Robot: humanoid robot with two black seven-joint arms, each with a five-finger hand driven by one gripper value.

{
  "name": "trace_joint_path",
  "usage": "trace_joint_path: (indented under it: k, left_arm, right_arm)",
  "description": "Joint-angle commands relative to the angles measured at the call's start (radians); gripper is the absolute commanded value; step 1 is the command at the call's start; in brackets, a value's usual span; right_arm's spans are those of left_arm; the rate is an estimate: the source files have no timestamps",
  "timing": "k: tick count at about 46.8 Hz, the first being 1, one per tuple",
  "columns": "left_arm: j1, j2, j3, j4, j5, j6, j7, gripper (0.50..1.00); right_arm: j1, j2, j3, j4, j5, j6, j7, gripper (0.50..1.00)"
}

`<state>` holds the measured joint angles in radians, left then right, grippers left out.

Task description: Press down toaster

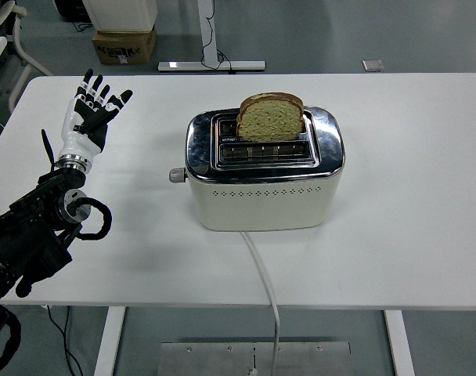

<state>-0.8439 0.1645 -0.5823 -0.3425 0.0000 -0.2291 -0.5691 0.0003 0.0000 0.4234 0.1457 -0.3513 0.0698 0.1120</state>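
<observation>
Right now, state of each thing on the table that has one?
Toaster: upright, cord running off the near table edge.
Toaster lever: up, not pressed.
Bread slice: standing high out of the rear slot, not lowered.
Front slot: empty.
Left hand: open, fingers spread, left of the toaster, touching nothing.

A cream toaster (263,176) with a chrome top stands mid-desk. A bread slice (271,117) sticks up from its far slot. Its lever knob (175,175) is at the left end.
</observation>
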Motion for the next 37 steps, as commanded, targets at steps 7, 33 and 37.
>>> trace_joint_path:
  k: [7,33,37]
  left_arm:
    - [0.011,0.079,0.012,-0.004,0.064,-0.067,0.051,1.0]
    - [0.036,0.273,0.027,-0.085,0.393,-0.088,0.055,1.0]
    - [0.034,0.313,0.029,-0.144,0.442,-0.085,0.055,1.0]
  right_arm:
    - [0.001,0.0,0.0,0.0,0.0,-0.001,0.0,1.0]
    - [0.001,0.0,0.0,0.0,0.0,0.001,0.0,1.0]
    - [0.0,0.0,0.0,0.0,0.0,-0.001,0.0,1.0]
